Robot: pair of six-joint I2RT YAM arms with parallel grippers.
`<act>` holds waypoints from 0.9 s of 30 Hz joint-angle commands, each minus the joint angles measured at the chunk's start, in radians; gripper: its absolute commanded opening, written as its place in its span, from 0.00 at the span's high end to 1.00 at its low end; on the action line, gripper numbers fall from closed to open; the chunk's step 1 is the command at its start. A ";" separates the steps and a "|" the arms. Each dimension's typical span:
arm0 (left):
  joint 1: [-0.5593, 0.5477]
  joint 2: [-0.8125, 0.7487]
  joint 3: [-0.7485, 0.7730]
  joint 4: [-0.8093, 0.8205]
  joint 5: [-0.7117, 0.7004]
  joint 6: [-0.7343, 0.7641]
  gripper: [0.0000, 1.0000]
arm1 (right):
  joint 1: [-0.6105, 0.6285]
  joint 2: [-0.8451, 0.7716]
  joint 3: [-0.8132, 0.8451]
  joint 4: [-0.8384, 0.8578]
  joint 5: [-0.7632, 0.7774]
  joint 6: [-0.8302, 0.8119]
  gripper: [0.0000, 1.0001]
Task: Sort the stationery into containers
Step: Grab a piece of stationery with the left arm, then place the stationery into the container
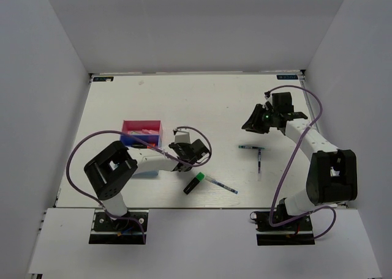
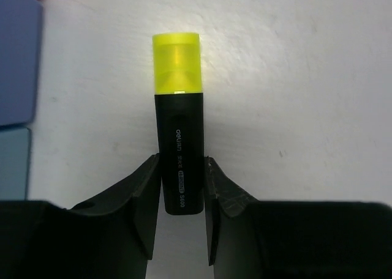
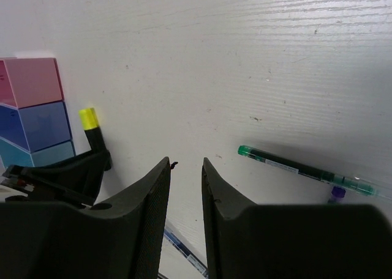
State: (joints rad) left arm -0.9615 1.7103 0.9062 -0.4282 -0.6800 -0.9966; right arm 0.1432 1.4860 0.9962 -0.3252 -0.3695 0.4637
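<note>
A black highlighter with a yellow cap (image 2: 177,120) lies on the white table, cap pointing away from my left gripper (image 2: 182,159). The two fingers press against the sides of its black barrel near the rear end. In the top view the left gripper (image 1: 185,153) sits low on the table just right of the containers (image 1: 142,132), a pink tray with blue ones beside it. My right gripper (image 3: 187,163) hangs above the table at the right (image 1: 254,123), open a little with nothing between its fingers. A green-capped highlighter (image 1: 194,183) lies near the front.
Thin pens lie loose: one beside the green-capped highlighter (image 1: 222,184), two more in a T shape at mid right (image 1: 250,147) (image 1: 260,163). A green-tipped pen (image 3: 300,167) shows in the right wrist view. White walls enclose the table on three sides.
</note>
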 commanded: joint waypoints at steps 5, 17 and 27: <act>-0.042 -0.115 0.074 -0.153 0.100 0.107 1.00 | -0.010 -0.041 -0.022 0.040 -0.028 0.001 0.68; 0.142 -0.376 0.054 -0.192 0.062 -0.031 1.00 | -0.017 -0.047 -0.024 0.037 -0.037 0.004 0.68; 0.345 -0.505 -0.056 -0.181 0.019 -0.264 1.00 | -0.037 -0.058 -0.031 0.040 -0.062 0.012 0.68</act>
State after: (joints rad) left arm -0.6525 1.2625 0.8577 -0.6025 -0.6106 -1.1511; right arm 0.1188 1.4685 0.9684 -0.3111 -0.4026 0.4648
